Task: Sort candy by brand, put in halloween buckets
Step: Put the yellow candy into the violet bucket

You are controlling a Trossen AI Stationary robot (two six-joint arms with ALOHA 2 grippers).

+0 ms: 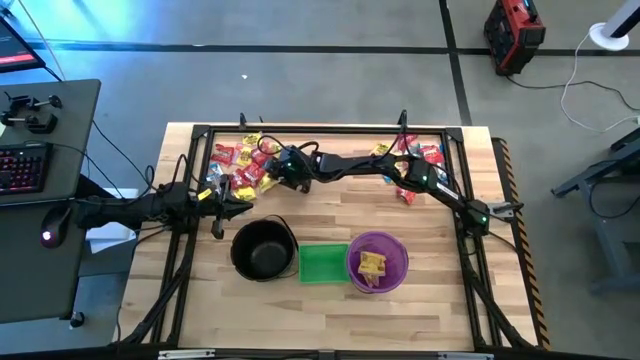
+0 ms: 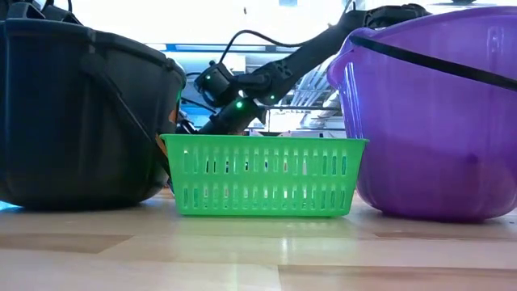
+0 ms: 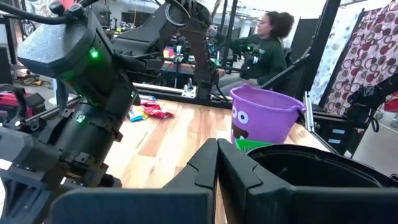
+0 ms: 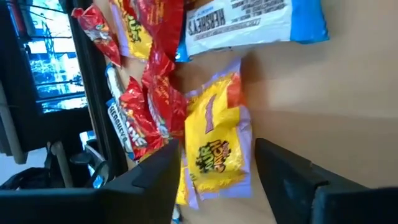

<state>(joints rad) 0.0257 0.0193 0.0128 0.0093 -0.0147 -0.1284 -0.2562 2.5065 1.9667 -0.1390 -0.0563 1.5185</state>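
Nearest, along the front edge of the wooden worktop [image 1: 330,300], three Halloween buckets stand in a row: a round black pail [image 1: 262,249] on the left, a square green basket [image 1: 323,263] in the middle and a round purple bucket [image 1: 377,262] on the right. From table height the green basket [image 2: 263,175] sits between the black pail [image 2: 81,121] and the purple bucket [image 2: 432,113], close to both. Yellow-wrapped candy [image 1: 372,264] already lies inside the purple bucket; the black pail looks empty from above.

Most of the candy is scattered along the far edge of the worktop, in a left heap [image 1: 240,165] of red, yellow and blue-and-white wrappers and a smaller right heap [image 1: 415,160].

Reaching across from the right side, the right arm puts the right pincer [image 1: 283,168] over the left heap. Its own camera shows the right pincer [image 4: 217,168] with fingers parted, straddling a yellow candy [image 4: 214,146] that lies flat on the wood beside red wrappers [image 4: 149,99] and a blue-and-white bar [image 4: 249,22]. Whether the fingers touch the packet I cannot tell.

Just beyond the black pail, the left pincer [image 1: 226,208] hovers with its fingers pressed together and nothing between them [image 3: 217,171].

A seated person [image 3: 264,46] shows in the room behind.
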